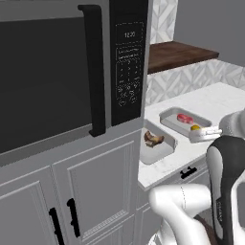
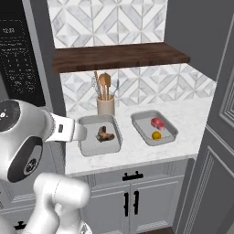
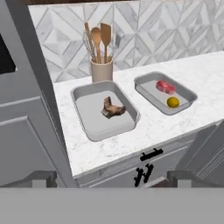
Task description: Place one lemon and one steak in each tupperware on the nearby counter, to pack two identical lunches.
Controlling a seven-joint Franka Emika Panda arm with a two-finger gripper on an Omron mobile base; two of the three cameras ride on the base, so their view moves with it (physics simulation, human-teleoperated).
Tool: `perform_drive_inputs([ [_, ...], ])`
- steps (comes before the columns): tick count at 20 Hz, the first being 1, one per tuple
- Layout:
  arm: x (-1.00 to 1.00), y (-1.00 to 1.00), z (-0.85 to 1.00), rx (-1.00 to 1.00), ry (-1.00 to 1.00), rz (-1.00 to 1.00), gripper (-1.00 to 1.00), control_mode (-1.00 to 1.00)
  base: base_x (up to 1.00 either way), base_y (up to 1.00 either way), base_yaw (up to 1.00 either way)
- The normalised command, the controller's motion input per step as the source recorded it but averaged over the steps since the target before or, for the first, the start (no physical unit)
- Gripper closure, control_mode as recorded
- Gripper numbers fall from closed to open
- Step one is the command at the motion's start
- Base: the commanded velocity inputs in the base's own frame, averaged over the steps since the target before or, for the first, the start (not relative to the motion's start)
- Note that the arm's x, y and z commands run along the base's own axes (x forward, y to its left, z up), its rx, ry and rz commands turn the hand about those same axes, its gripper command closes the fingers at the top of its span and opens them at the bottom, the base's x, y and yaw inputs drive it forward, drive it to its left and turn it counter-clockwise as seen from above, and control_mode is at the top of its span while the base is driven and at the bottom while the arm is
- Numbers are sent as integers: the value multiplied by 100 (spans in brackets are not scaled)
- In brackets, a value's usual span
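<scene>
Two pale-grey tupperware trays lie side by side on the white counter (image 2: pixel 132 155). The left tupperware (image 2: pixel 87 148) (image 3: pixel 87 127) (image 1: pixel 158 155) holds one brown, lumpy steak (image 2: pixel 105 134) (image 3: pixel 112 108) (image 1: pixel 153 139). In the right tupperware (image 2: pixel 141 128) (image 3: pixel 146 94) (image 1: pixel 168 115) lie a red steak (image 2: pixel 157 122) (image 3: pixel 165 86) (image 1: pixel 184 118) and a yellow lemon (image 2: pixel 156 135) (image 3: pixel 173 102) (image 1: pixel 195 128). My gripper (image 3: pixel 113 178) (image 2: pixel 83 132) is open and holds nothing. It hovers off the counter's front left, at the left tray's left edge, looking across both trays.
A beige crock of wooden utensils (image 3: pixel 101 70) (image 2: pixel 105 106) stands behind the left tray against the tiled wall. A dark wooden shelf (image 2: pixel 119 57) hangs above. A tall cabinet with a microwave (image 1: pixel 48 72) flanks the counter's left, and a grey panel (image 2: pixel 219 137) its right.
</scene>
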Motion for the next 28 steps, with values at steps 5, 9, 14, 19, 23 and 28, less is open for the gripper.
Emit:
perform_drive_inputs([
  [5, -53, 16, 9, 10, -44, -1, -100, -100, 0, 0, 0],
  [9, -14, 3, 3, 1, -10, 0, -100, 100, -60, 11, 0],
  [14, 0, 0, 0, 0, 0, 0, -100, 100, -94, 57, -4],
  [19, 0, 0, 0, 0, 0, 0, -100, 100, -100, 69, -8],
  [23, 0, 0, 0, 0, 0, 0, -100, 100, -100, 4, -29],
  [28, 0, 0, 0, 0, 0, 0, -100, 100, -98, -2, -47],
])
